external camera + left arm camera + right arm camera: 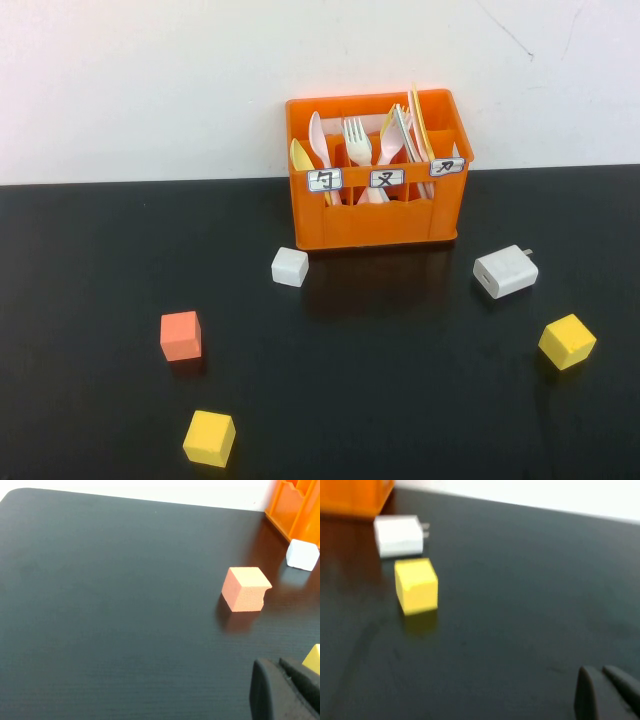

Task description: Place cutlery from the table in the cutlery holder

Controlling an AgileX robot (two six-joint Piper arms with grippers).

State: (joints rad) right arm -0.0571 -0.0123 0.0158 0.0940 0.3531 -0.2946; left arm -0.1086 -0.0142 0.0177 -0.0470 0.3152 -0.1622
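Judging risk: no cutlery on table (400,400), all in cutlery holder (372,215); left gripper (282,690) & right gripper (605,692) both shut, raised at table edge, could grab a cube (181,335) by mistake.

The orange holder (375,215) stands at the counter's (400,400) back edge; fork (357,143) and knife (302,158) stand upright inside (separate compartments).

- wide bare table (90,260) at far left.
- white cube (290,266) and charger block (505,271) flank the cutlery holder (375,222) front.
- orange cube (181,336) and yellow cubes (209,438) (567,341) dot the near side.
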